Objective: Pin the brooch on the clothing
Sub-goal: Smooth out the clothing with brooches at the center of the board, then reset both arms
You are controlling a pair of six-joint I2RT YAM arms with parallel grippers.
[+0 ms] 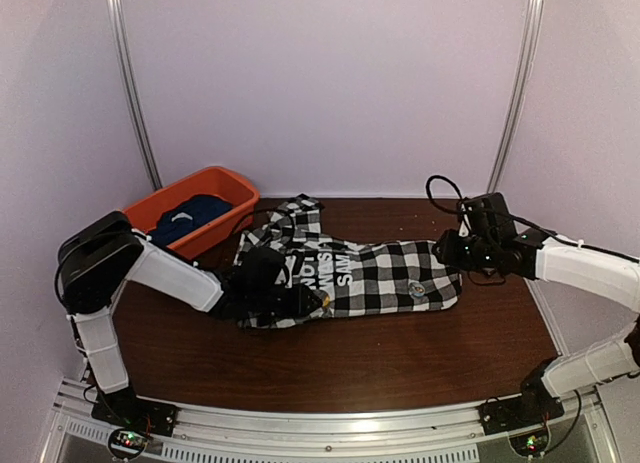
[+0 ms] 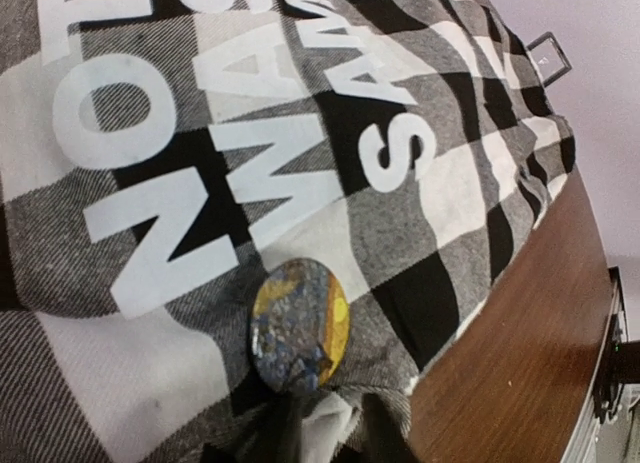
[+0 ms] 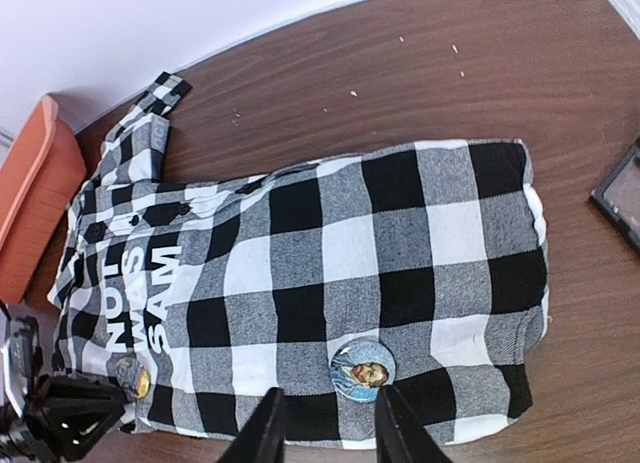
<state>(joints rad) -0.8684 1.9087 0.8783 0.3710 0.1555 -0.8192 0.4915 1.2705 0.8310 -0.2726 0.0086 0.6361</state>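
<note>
The black-and-white checked clothing (image 1: 360, 268) lies flat on the brown table, its lettered panel toward the left. A round blue-and-yellow brooch (image 2: 300, 325) sits on it near the hem, just in front of my left gripper (image 2: 330, 428). That gripper's dark fingers (image 2: 385, 433) stand a little apart, with a fold of the shirt's hem lying between them. A second round brooch with a portrait on blue (image 3: 362, 371) lies on the shirt's lower right part. My right gripper (image 3: 330, 428) hovers open above the near hem beside it, holding nothing.
An orange bin (image 1: 205, 205) at the back left holds a dark navy garment (image 1: 188, 215). A small black-framed object (image 3: 620, 198) lies on the table to the right of the shirt. The table's right edge (image 2: 590, 363) is far from the left gripper.
</note>
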